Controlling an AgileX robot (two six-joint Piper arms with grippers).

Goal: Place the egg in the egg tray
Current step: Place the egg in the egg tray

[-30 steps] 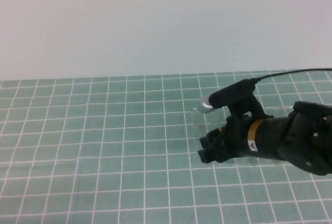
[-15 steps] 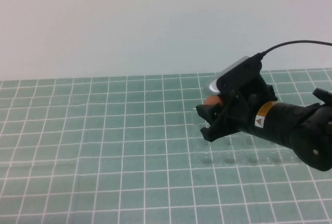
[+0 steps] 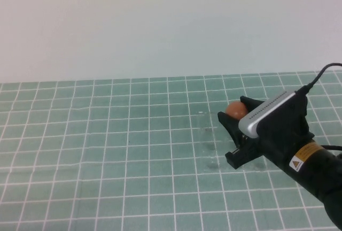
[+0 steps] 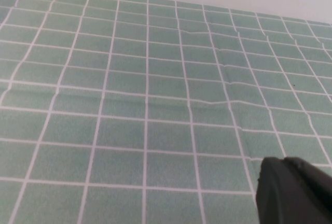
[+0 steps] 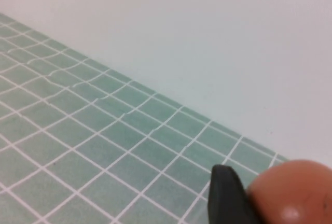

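Above the egg tray (image 3: pixel 211 135), right end effector (image 3: pixel 233 135) pinches the egg (image 3: pixel 235 109); left end effector (image 4: pixel 293 193) state unclear.

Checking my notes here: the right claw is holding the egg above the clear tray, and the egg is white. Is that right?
Not quite: the egg is orange-brown, not white, as the high view and the right wrist view both show. The rest stands: the right claw holds it above the clear tray. The left claw shows only as a dark tip in its own wrist view.
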